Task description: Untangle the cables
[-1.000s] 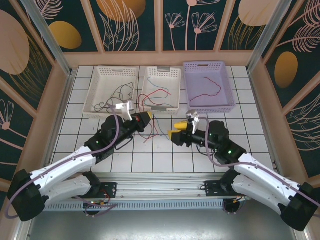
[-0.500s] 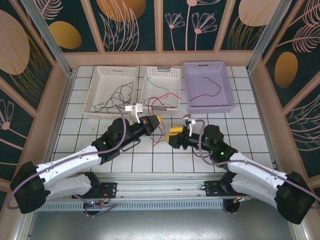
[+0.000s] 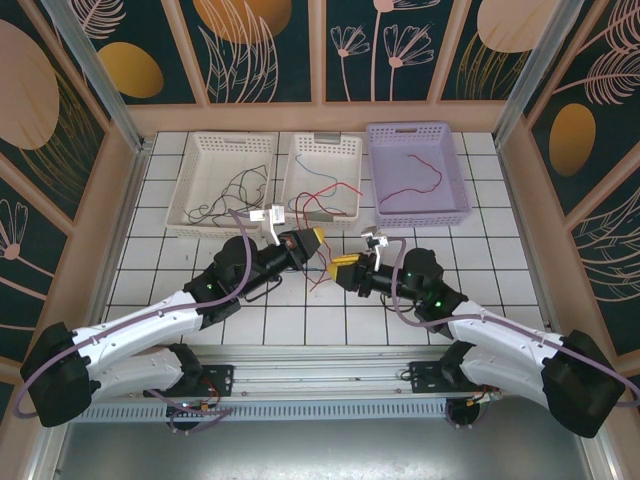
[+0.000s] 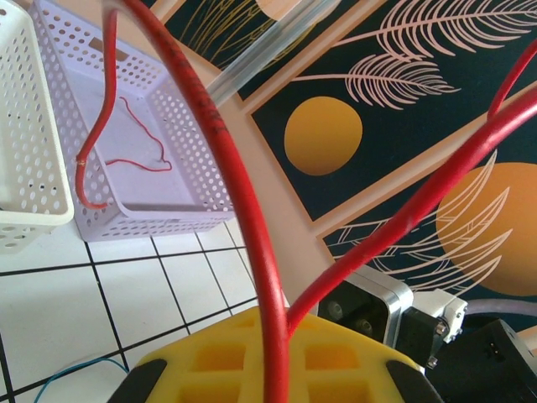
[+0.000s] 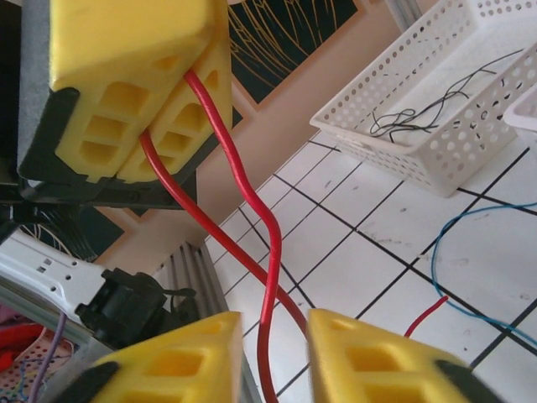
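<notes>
Entry: two grippers w/ cables, tiled table. Left gripper (image 3: 312, 238): yellow fingers clenched on the red cable (image 4: 247, 218). The cable leaves the closed tips as two strands in the left wrist view, one arching up and left, one slanting up and right. Right gripper (image 5: 274, 336): just beside the left one, tip facing tip, near the table's middle. Its fingers stand apart w/ a clear gap, and the same red cable hangs down through that gap, not pinched (so nothing grasped). The cable runs in a slight wave from the left tips down into the right gap, held in the air between the two. Blue cable (image 5: 436, 252): loose on the tiled table (image 3: 500, 270) beyond the grippers, w/ a red end beside it. Far side, left to right: white basket (image 3: 230, 137) w/ black cables (image 3: 235, 188); middle white basket (image 3: 357, 175) w/ blue and red strands; lilac basket (image 3: 462, 180) w/ a second red cable (image 3: 415, 180) lying alone inside.
</notes>
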You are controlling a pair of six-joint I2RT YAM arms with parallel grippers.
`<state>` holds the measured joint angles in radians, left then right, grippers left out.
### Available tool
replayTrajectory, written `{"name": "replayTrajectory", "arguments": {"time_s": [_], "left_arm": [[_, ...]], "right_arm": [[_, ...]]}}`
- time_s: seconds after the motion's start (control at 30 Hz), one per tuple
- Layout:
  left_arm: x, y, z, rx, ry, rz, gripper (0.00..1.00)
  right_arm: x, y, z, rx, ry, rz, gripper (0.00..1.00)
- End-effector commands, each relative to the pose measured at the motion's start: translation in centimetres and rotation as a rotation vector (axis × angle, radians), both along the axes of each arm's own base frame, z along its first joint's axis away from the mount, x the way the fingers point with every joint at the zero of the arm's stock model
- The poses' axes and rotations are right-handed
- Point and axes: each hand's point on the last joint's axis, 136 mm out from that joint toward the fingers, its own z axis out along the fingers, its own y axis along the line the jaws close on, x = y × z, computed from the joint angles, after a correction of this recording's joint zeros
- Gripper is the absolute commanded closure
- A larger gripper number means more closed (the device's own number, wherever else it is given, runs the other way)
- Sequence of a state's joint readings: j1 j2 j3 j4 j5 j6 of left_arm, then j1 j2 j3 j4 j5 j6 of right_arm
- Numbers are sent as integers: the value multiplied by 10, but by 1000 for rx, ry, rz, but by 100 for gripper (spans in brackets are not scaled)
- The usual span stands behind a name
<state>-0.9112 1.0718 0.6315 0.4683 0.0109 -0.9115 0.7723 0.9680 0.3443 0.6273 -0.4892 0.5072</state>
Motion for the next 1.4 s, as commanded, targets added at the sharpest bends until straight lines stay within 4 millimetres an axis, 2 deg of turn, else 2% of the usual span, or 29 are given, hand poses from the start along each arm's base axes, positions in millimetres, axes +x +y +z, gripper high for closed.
{"name": "replayTrajectory", "arguments": {"time_s": [0.0,0.17,0.5,0.7,1.37], "left_arm": [[0,-3,22,-52,-40,-1,100],[-1,-2,22,-39,-47,-4,100],[-6,4,19,-25,-55,-5,100],[-8,2,22,-32,-66,-21,100],[-10,5,26,-35,-81,-21,77]], "right_arm": [[-5,2,8,33,-33,27,83],[-1,-2,12,31,-49,-6,100],[17,-23,21,64,-49,-160,100],[15,-21,25,84,-40,-141,100],[18,-25,30,101,-39,-174,100]]}}
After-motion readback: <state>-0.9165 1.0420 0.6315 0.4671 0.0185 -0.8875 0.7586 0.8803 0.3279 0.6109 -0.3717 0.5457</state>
